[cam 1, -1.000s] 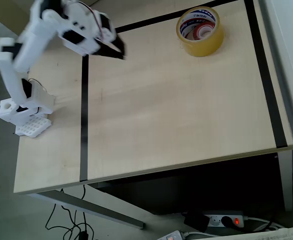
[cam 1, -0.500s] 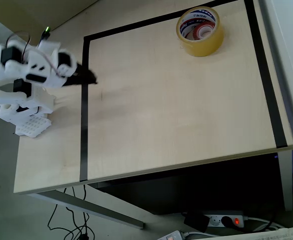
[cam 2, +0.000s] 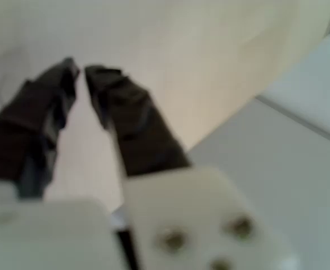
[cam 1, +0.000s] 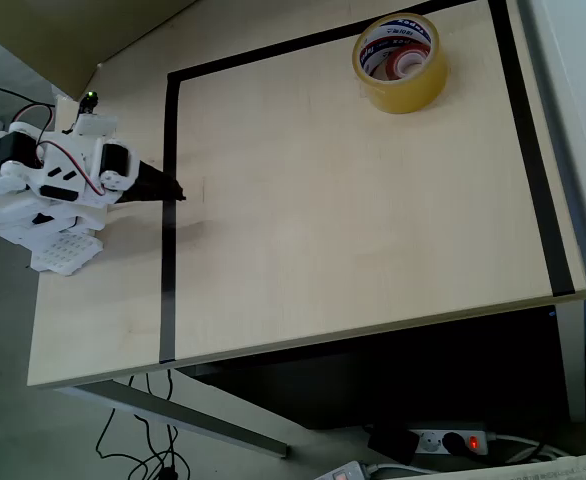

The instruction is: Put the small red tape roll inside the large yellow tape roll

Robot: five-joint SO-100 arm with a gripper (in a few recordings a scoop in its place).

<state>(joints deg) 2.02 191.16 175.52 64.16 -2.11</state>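
Bare table [cam 1: 353, 230] between claw [cam 1: 176, 193] and large yellow tape roll [cam 1: 401, 85].

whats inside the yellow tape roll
The red roll sits inside the yellow roll, against its printed white core. The yellow roll's near wall covers the red roll's lower part and the table under it.

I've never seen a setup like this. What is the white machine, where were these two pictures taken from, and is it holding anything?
The white machine is a small robot arm; its dark pincer does the grasping. One picture looks down on the wooden table from above. The other, blurry one comes from a camera on the arm's wrist, showing the pincer nearly closed with nothing between its tips. At the table's far corner stands the large yellow tape roll, with the small red tape roll lying inside it.
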